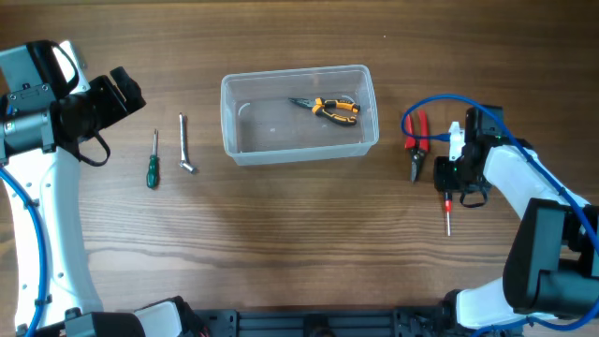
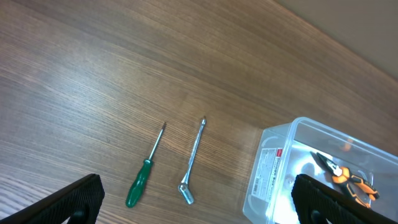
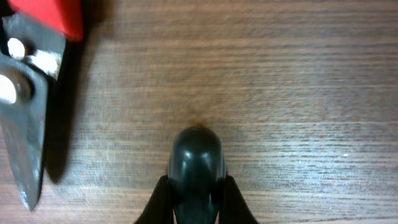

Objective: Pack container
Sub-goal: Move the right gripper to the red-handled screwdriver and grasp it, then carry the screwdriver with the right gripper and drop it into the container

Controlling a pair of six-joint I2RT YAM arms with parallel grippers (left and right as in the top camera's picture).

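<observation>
The clear plastic container stands at the table's middle back, with orange-and-black pliers inside. My right gripper is right of it, shut on the black handle of a screwdriver that lies low on the table, its shaft pointing toward the front. In the right wrist view the fingers clamp both sides of the handle. My left gripper is open and empty, raised at the far left. In the left wrist view its fingers frame the green-handled screwdriver and the silver wrench.
A green-handled screwdriver and a silver wrench lie left of the container. Red-handled pliers lie just left of my right gripper.
</observation>
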